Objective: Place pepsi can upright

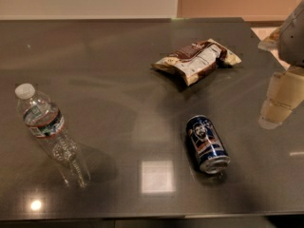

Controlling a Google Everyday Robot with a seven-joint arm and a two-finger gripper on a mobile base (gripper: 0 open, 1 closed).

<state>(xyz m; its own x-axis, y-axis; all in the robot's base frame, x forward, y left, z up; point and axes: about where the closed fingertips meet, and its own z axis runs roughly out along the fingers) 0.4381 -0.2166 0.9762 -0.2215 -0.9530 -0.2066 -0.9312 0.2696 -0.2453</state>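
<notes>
The pepsi can [207, 144] is dark blue with a silver end. It lies on its side on the dark grey table [118, 70], right of centre, with its silver end towards the front edge. My gripper [281, 101] is at the right edge of the view, pale cream, above the table and to the right of the can, apart from it. It holds nothing that I can see.
A clear plastic water bottle with a white cap [47, 132] stands upright at the left. A brown-and-white crinkled snack bag [195, 61] lies behind the can. The table's front edge runs along the bottom of the view.
</notes>
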